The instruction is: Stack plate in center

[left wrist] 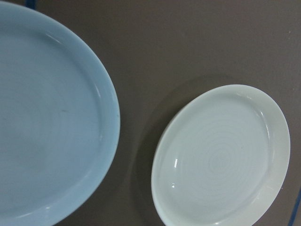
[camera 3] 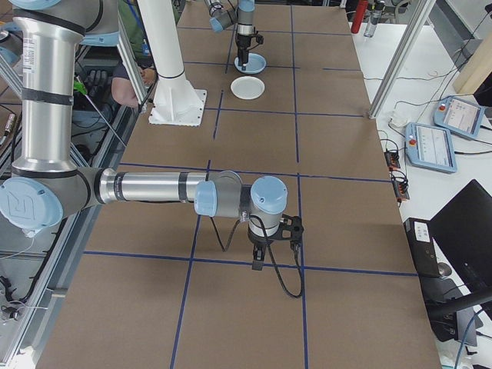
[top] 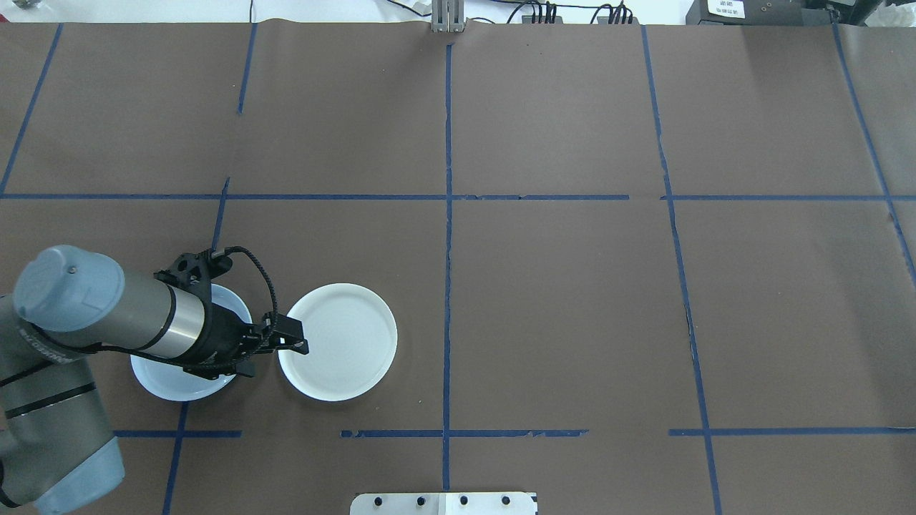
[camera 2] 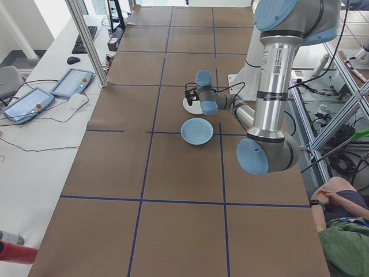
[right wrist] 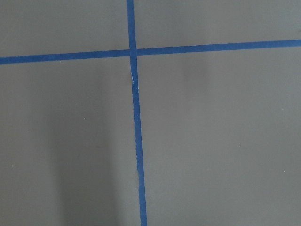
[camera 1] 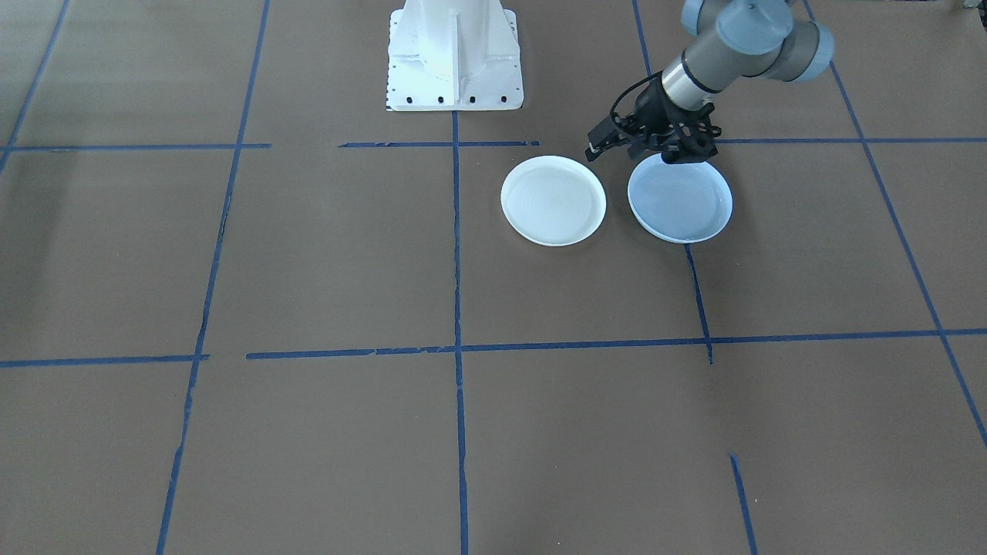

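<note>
On the robot's left half of the tabletop (top: 558,300), toward the robot-side edge, sit the only two plates I can see: a pale blue plate (camera 1: 682,202) and a white plate (camera 1: 553,200), side by side with a small gap, not touching. The blue one is nearer the left end, the white one nearer the middle line. The wrist view shows faint rings in both, so I can't say for sure which counts as "plain".

Progress-wise I'd say nothing is stacked yet. Both plates lie flat on the surface, and the whole pick-and-place is still to do.

The left arm's end effector (top: 290,337) hovers over the blue plate's edge nearest the white plate, fingers reaching out over the white plate's rim. It's holding nothing; the fingers are open, spread wide apart. The right end effector (camera 3: 260,254) only shows in the side view, over bare surface near the right end, so I can't tell its state.

The surface is brown paper gridded with blue tape (camera 1: 456,254). A white mounting base (camera 1: 455,54) sits at the robot-side edge. Tablets, cables and a seated person sit beyond the edges.
</note>
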Controlling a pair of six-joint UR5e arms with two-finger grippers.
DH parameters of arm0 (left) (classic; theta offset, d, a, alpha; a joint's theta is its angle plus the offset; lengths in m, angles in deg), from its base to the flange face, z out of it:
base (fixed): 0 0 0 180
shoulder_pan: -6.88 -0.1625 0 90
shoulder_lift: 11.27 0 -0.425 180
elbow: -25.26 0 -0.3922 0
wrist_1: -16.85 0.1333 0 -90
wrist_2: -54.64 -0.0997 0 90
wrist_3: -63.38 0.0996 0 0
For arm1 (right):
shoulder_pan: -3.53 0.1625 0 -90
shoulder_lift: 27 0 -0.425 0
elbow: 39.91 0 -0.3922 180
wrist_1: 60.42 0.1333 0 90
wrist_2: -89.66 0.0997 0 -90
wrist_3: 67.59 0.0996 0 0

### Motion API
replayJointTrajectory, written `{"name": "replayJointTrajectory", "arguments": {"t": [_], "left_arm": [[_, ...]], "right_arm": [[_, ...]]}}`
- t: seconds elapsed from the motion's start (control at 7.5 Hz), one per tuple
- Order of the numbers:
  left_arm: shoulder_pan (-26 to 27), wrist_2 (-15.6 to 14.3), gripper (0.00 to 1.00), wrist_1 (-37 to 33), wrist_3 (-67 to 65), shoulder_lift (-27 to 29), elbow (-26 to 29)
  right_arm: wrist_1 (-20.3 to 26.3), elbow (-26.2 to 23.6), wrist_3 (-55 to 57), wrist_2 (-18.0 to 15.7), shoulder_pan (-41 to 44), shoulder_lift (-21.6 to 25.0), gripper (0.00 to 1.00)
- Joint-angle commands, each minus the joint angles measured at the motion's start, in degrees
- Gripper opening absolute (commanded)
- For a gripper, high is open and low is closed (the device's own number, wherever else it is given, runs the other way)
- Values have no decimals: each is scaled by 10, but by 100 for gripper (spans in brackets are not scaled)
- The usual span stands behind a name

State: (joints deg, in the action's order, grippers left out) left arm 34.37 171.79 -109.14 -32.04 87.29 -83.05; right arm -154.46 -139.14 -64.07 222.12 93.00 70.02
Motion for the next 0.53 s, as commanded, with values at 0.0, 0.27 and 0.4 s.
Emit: {"name": "replayJointTrajectory", "arguments": {"t": [0.0,0.27,0.4], "left_arm": [[-13,-18,95,0,-12,26,34],[-14,-16,95,-1,-7,26,44],[-14,-16,93,-1,-6,24,45]], "right_arm": [[0,0,0,0,1,0,100],[0,0,0,0,0,0,100],[0,0,0,0,0,0,100]]}}
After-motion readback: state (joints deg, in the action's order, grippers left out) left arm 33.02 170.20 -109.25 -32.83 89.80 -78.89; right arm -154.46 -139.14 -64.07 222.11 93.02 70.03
